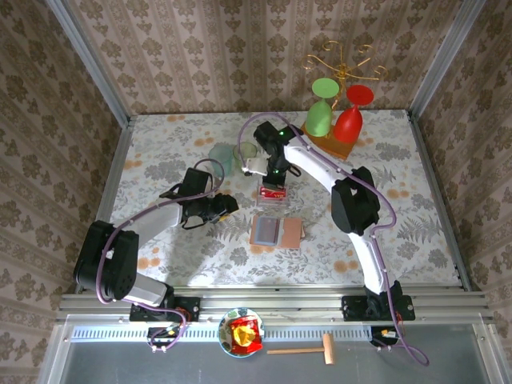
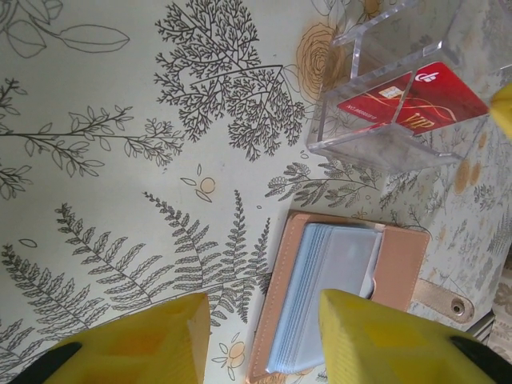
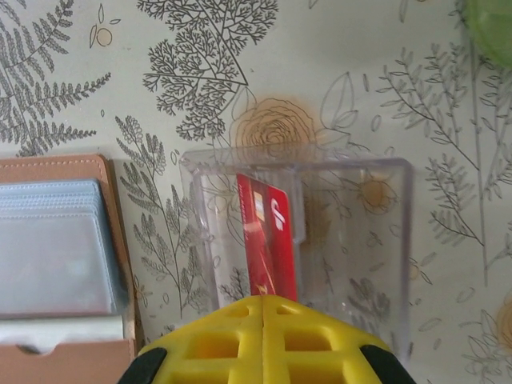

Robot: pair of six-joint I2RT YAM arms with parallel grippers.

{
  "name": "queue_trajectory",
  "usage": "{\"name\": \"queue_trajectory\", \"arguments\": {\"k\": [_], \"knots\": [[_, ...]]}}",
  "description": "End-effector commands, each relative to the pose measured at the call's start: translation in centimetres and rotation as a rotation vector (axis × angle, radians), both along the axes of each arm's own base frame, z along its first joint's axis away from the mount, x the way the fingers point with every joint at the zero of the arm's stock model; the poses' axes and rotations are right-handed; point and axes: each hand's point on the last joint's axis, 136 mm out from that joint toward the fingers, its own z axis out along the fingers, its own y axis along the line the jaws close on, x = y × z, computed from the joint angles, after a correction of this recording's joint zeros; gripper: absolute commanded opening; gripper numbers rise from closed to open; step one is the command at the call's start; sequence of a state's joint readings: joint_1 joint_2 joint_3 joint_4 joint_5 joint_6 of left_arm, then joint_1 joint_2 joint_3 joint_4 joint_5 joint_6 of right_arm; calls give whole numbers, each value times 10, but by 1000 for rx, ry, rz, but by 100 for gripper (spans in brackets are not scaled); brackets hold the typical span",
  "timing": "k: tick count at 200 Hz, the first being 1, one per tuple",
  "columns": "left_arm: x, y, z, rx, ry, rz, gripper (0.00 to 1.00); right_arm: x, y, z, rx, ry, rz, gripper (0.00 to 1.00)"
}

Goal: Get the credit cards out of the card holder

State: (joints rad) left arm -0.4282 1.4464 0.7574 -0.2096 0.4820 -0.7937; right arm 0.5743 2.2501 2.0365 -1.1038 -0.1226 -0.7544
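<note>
The card holder (image 1: 276, 231) lies open on the floral table, tan outside with grey-blue sleeves (image 2: 344, 296), also at the left of the right wrist view (image 3: 56, 256). Just beyond it stands a clear plastic box (image 1: 272, 200) holding a red credit card (image 2: 416, 96) that leans against its divider. My right gripper (image 3: 264, 300) is shut, its tips right over the card's (image 3: 268, 240) near end; I cannot tell whether they touch. To the left of the holder, my left gripper (image 2: 264, 308) hovers open with nothing between its yellow fingers.
A green goblet (image 1: 320, 118) and a red goblet (image 1: 350, 120) stand on a wooden board (image 1: 332, 146) at the back right. A bluish glass (image 1: 222, 156) sits back left. On the front shelf are a bowl with a snack packet (image 1: 242, 332) and a wooden mallet (image 1: 308, 350).
</note>
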Motion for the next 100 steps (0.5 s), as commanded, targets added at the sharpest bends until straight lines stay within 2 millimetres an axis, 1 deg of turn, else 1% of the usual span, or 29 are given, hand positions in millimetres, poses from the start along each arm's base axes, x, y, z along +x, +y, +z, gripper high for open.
{"name": "queue_trajectory", "arguments": {"k": [1, 46, 100], "knots": [[-1, -1, 2, -29, 6, 6, 41, 6, 0, 12, -3, -76, -30, 0], [-2, -1, 1, -33, 10, 6, 41, 6, 0, 12, -5, -103, -41, 0], [-1, -3, 2, -39, 8, 3, 41, 9, 2, 25, 34, -136, -45, 0]]}}
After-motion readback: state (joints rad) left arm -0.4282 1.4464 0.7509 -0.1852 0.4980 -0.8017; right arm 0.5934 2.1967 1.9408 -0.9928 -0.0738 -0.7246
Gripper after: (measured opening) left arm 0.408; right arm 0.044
